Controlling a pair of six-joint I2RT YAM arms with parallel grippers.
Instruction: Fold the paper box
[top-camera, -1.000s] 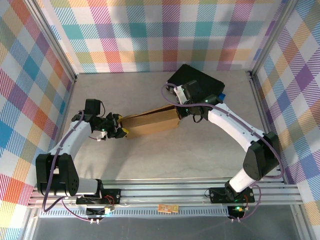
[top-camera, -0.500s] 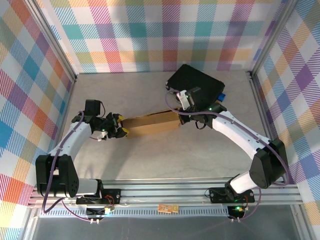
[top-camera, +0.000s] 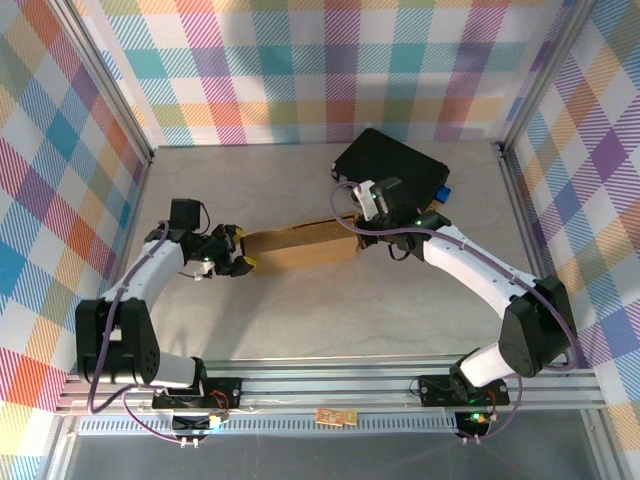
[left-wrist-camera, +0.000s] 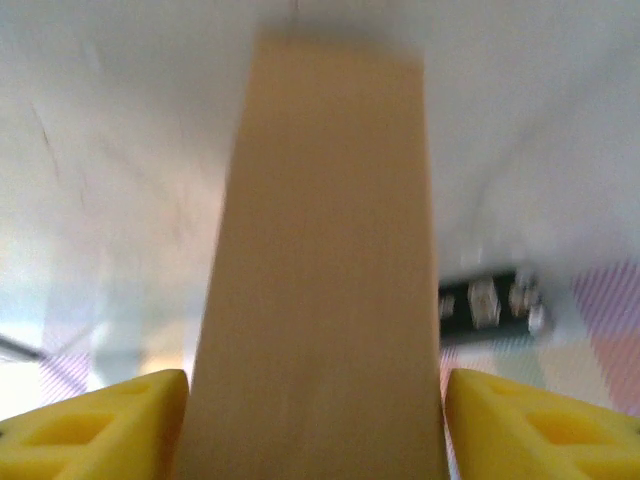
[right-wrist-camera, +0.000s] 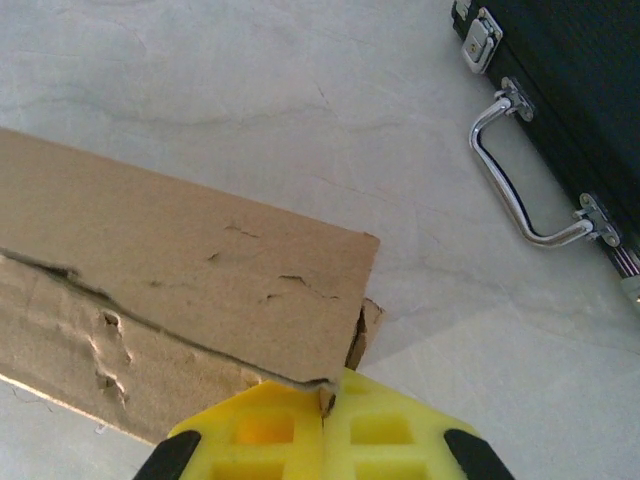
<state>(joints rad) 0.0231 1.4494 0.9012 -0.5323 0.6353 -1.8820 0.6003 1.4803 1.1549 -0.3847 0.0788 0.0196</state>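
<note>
Above the worktop (top-camera: 300, 320) my left jaws straddle the paper box (top-camera: 300, 247), grip unclear, right jaws shut at its corner; next, press the lid flat.

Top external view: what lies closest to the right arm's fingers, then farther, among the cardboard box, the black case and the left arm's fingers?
From the right fingers:
1. paper box, its right end at them.
2. black case, just behind them.
3. left fingers, at the box's far left end.
</note>
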